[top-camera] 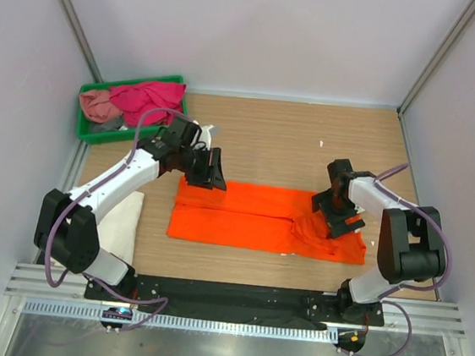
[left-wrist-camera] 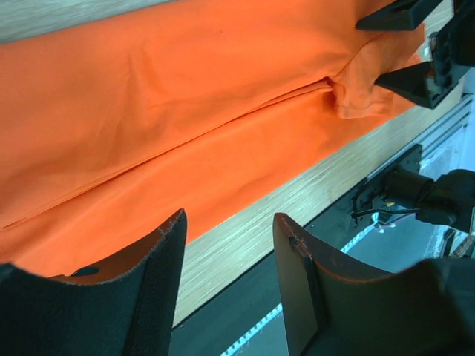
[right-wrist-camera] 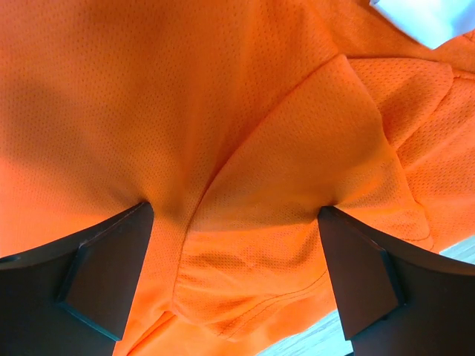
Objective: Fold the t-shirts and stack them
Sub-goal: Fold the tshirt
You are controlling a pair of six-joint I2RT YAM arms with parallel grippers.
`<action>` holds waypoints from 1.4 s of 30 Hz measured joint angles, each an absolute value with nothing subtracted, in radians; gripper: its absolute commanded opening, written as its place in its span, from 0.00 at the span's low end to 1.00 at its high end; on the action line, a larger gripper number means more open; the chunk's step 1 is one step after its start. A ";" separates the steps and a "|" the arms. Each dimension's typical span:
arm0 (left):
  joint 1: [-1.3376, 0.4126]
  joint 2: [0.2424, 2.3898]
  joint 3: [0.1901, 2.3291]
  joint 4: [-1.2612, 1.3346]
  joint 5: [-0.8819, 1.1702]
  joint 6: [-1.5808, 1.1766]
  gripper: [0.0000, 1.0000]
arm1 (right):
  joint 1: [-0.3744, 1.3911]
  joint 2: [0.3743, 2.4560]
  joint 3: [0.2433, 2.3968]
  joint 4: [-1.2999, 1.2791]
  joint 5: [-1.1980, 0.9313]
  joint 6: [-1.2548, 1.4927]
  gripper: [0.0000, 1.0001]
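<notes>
A bright orange t-shirt [top-camera: 259, 218] lies flat on the wooden table, folded lengthwise. It fills the left wrist view [left-wrist-camera: 185, 111] and the right wrist view [right-wrist-camera: 223, 96]. My left gripper [top-camera: 213, 171] hovers over its far left corner, open and empty [left-wrist-camera: 228, 252]. My right gripper [top-camera: 340, 213] is open [right-wrist-camera: 236, 222]. Its fingertips [right-wrist-camera: 111, 259] press down on the shirt's right end, with a sleeve fold between the jaws. A folded white t-shirt [top-camera: 122, 221] lies at the left. Magenta [top-camera: 151, 97] and dusty pink [top-camera: 99, 106] shirts lie crumpled in the tray.
The green plastic tray [top-camera: 89, 133] stands at the back left corner. White walls close in the table on three sides. A black rail with the arm bases [top-camera: 233, 297] runs along the near edge, also seen in the left wrist view [left-wrist-camera: 415, 193].
</notes>
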State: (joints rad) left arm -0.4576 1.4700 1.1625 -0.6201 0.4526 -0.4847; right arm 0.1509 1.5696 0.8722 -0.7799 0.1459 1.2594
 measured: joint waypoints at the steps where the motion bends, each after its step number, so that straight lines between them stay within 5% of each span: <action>1: -0.458 1.470 1.163 -0.631 0.446 -0.481 0.54 | 0.151 1.582 0.880 -0.784 0.150 1.254 1.00; 7: -0.458 1.489 1.191 -0.709 0.395 -0.424 0.57 | 0.156 1.742 1.058 -0.775 0.200 1.122 1.00; 18: -0.462 1.658 1.298 -0.751 0.358 -0.359 0.59 | 0.196 2.287 1.840 -0.611 0.343 0.523 1.00; 26: -0.498 1.867 1.382 -0.742 0.334 -0.319 0.59 | 0.228 2.321 2.116 -0.696 0.347 0.372 1.00; 42: -0.611 1.935 1.309 -0.655 0.276 -0.365 0.58 | 0.231 2.058 1.925 -0.796 0.305 0.406 1.00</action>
State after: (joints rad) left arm -0.6106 1.9347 1.3094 -0.6552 0.2764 -0.3653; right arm 0.2306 2.0579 1.9251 -0.7963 0.3046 0.4061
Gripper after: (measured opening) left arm 0.583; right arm 0.996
